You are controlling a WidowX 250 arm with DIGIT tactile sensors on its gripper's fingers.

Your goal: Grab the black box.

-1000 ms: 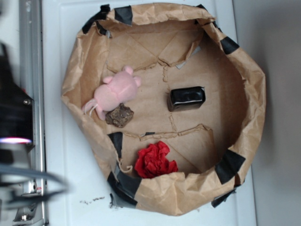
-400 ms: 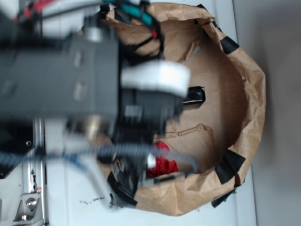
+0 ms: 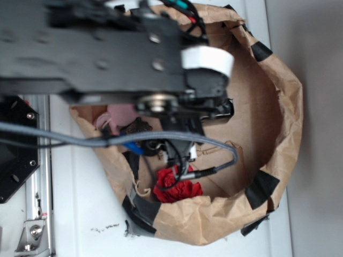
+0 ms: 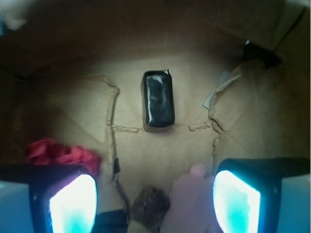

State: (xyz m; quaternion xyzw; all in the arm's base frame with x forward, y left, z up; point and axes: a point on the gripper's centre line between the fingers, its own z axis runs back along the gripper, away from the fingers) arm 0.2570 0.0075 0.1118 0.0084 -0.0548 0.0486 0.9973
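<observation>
in the wrist view the box (image 4: 158, 101) lies flat on the brown paper floor (image 4: 146, 155) of the bag, in the upper middle of the frame, long side running up and down, its shiny skin catching light. the gripper (image 4: 154, 196) hangs above the floor with its fingers (image 4: 73, 200) wide apart at the lower left and lower right corners, glowing pale blue, nothing between them but floor and toys. the box sits well apart from both fingers, further up the frame and roughly centred between them. a red cloth (image 4: 58, 151) bunches at the left edge just above the left-hand finger. a brown rock-like chunk (image 4: 150, 206) sits at the bottom centre, touching or just beside a pink plush toy (image 4: 190, 194) to its right, close to the right-hand finger.

in the exterior view the arm (image 3: 107, 51) fills the upper left and middle of the frame, blurred, over a crumpled paper bag (image 3: 284, 107) patched with black tape (image 3: 261, 187). only a corner of the box (image 3: 228, 108) shows at the arm's right edge, mid-frame. the red cloth (image 3: 177, 184) lies at the lower centre, under grey cables (image 3: 80, 140). a bit of the pink toy (image 3: 120, 113) and the chunk (image 3: 136, 127) peek out below the arm. the bag rests on a white table (image 3: 80, 214).
</observation>
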